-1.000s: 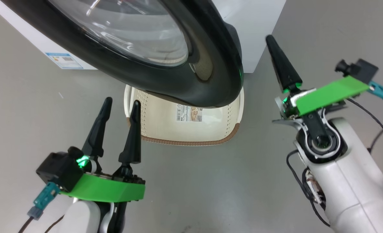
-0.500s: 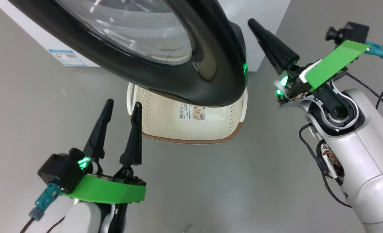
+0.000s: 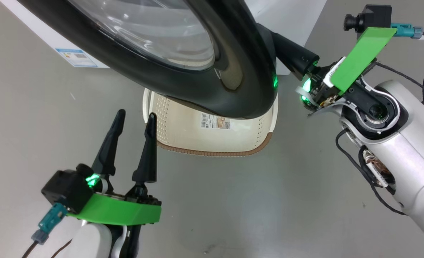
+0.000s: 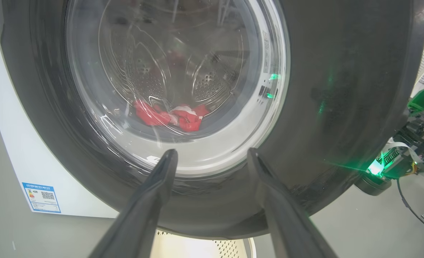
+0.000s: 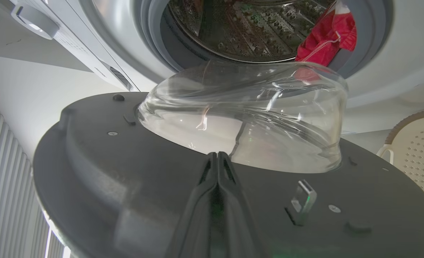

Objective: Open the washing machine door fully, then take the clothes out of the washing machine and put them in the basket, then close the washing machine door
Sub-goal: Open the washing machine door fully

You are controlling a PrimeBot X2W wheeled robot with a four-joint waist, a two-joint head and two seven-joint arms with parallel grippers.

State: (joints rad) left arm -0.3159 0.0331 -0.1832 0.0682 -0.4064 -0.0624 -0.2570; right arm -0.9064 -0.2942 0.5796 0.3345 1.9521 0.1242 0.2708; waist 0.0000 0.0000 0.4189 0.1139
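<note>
surface: smooth grey floor (image 3: 233, 200) | on it: white washing machine (image 3: 294, 18) at far side | cream basket (image 3: 212, 153) just before it, label sticker (image 3: 215, 122) inside

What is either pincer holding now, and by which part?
Nothing: left pincer is open and empty; right pincer is shut on nothing, behind the door.

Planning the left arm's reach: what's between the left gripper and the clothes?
The washing machine door: in the left wrist view the open left gripper faces its glass, and the clothes show through it.
</note>
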